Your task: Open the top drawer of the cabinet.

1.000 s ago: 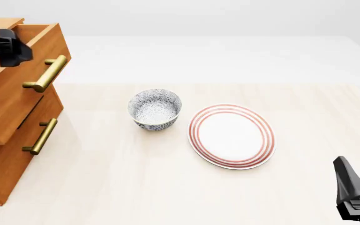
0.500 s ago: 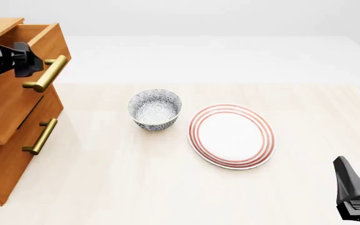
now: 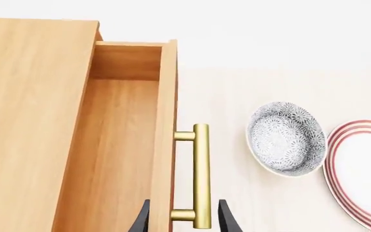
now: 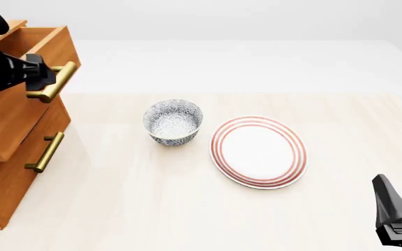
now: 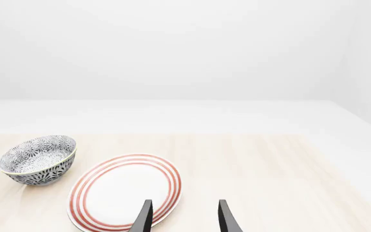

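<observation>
Top drawer (image 3: 118, 159) handle (image 3: 201, 176) between left fingers (image 3: 227, 220).

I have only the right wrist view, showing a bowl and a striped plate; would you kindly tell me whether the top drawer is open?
Observer: Yes, the top drawer stands pulled out from the cabinet, its bare wooden inside showing.
Operator: Thank you. Where is the left hand?
Observer: The left hand is open, its fingers on either side of one end of the drawer's brass handle.
Operator: Is my right hand anywhere near the cabinet?
Observer: No, the right hand sits at the front view's near right corner, across the table from it.
</observation>
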Motion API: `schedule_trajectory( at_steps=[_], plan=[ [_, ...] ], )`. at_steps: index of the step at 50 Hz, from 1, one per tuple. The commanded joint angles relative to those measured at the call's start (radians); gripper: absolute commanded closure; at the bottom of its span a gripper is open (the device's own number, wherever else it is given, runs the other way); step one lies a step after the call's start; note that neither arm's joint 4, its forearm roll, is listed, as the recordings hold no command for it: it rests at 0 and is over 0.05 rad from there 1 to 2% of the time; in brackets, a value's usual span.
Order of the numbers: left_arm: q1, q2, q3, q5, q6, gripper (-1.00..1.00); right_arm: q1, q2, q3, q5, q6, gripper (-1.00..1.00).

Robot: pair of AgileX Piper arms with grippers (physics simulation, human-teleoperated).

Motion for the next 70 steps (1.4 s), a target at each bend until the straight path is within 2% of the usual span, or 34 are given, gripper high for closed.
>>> schedule_trajectory(
  at_steps=[1, 16, 32, 70],
  plan=[
    [-0.022, 0.020, -0.001, 0.004, -0.012, -1.00, 0.000, -0.001, 0.001, 0.000, 0.000, -1.00],
    [-0.049, 0.001, -0.005, 0.024, 0.000, -1.00, 0.000, -0.001, 0.001, 0.000, 0.000, -1.00],
    [-0.107, 0.004, -0.019, 0.035, -0.032, -1.00, 0.000, -0.001, 0.001, 0.000, 0.000, -1.00],
    [-0.226, 0.021, -0.007, 0.040, -0.057, -1.00, 0.000, -0.001, 0.001, 0.000, 0.000, -1.00]
  ],
)
